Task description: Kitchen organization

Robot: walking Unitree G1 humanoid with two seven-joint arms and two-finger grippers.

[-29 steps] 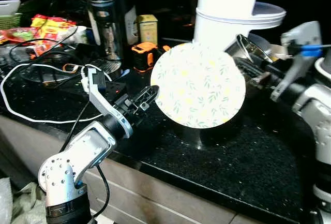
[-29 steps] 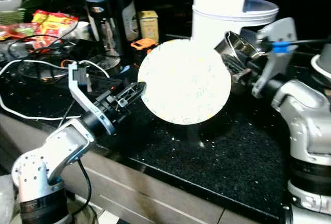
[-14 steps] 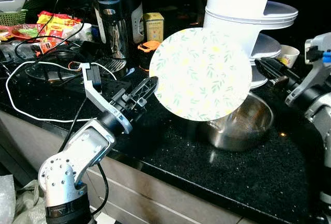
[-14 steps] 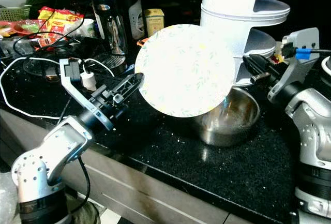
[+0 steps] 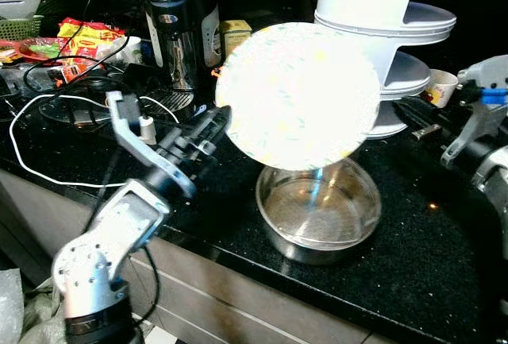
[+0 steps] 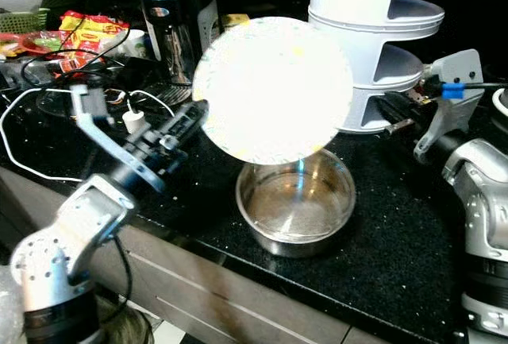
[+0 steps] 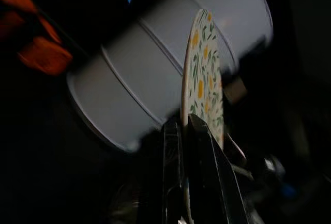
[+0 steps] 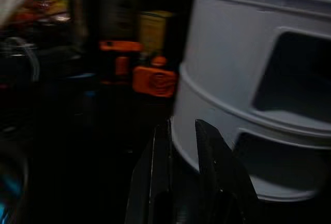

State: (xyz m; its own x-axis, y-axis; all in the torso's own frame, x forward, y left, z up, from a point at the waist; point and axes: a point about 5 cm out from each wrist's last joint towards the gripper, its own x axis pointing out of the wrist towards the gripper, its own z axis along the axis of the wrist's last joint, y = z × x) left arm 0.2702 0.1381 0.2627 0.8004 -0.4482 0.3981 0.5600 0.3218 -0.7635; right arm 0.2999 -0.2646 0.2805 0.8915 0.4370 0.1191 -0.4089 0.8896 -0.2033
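**Plate held on edge above the steel bowl**

Plate [image 5: 298, 95], round with a leaf-and-flower print, is held up in the air over the black table [image 5: 413, 233], its face turned toward the head camera and washed out by glare. The left gripper [image 5: 213, 127] has it by the rim: in the left wrist view the two black fingers [image 7: 199, 146] are closed narrowly on the plate's edge, one on each side. Directly below the plate, a round steel bowl [image 5: 319, 210] sits on the table, apart from the plate. Behind the plate stands a tall white tiered rack [image 5: 389, 18] with open shelves.

The right gripper [image 5: 425, 114] hovers above the table at the right, near the base of the rack and clear of the bowl. In the right wrist view its fingers [image 8: 212, 151] stand close together with a narrow gap between them and nothing gripped; the rack fills the space just ahead.

Farther back on the left of the table are a chrome and black coffee maker [image 5: 178, 26], a small yellow box [image 5: 236, 36], a loose white cable [image 5: 32, 114] and some red and yellow packets [image 5: 83, 36].
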